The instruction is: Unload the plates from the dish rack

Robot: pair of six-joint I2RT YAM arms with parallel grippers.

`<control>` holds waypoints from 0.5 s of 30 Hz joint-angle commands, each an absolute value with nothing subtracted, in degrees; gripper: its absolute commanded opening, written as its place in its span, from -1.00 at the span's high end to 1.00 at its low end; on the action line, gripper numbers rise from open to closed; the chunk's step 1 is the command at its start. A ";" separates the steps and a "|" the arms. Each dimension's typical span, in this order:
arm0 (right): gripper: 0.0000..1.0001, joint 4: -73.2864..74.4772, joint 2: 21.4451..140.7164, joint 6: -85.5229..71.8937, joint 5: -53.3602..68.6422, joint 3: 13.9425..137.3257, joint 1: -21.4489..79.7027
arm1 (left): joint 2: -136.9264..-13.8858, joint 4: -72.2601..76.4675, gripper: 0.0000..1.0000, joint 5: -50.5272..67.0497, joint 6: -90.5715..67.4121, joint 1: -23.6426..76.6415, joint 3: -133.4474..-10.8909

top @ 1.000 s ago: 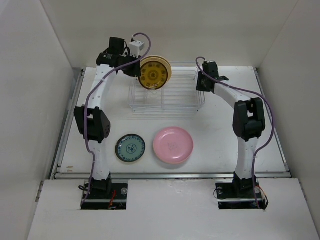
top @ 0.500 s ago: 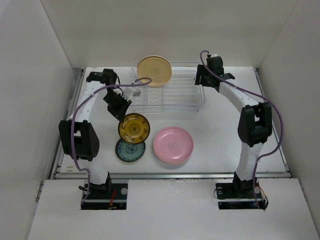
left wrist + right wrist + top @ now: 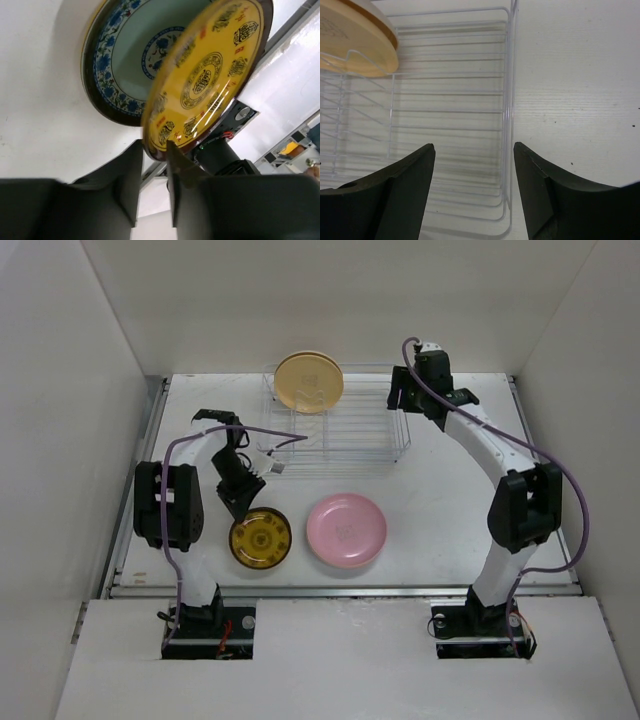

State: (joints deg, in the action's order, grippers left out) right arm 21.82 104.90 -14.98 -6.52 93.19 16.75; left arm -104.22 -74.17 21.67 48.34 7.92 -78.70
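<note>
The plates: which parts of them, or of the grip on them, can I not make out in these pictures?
Teal plate: top view, the amber-yellow plate lying over it hides it; left wrist view, that plate covers its right part.
Left gripper: whether it pinches the amber-yellow plate's rim; left wrist view, the rim is blurred there.
Cream-tan plate: right wrist view, cut off by the top and left edges.
</note>
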 commanded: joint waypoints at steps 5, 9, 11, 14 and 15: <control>-0.43 22.06 100.72 -14.33 -3.26 92.11 18.46 | -103.10 -71.19 0.38 19.51 44.92 8.17 -77.79; -0.43 22.59 100.72 -13.18 -0.88 92.64 19.51 | -100.29 -65.31 0.36 17.32 40.44 8.17 -77.26; -0.43 22.59 100.20 -12.66 -0.26 93.34 20.04 | -99.06 -64.78 0.36 17.31 39.20 7.65 -76.73; -0.43 23.12 100.20 -12.13 0.26 94.39 21.27 | -95.81 -62.41 0.36 15.92 36.83 6.34 -76.03; -0.43 22.51 100.89 -11.35 1.66 95.61 21.97 | -93.80 -61.53 0.36 15.30 35.96 6.33 -76.03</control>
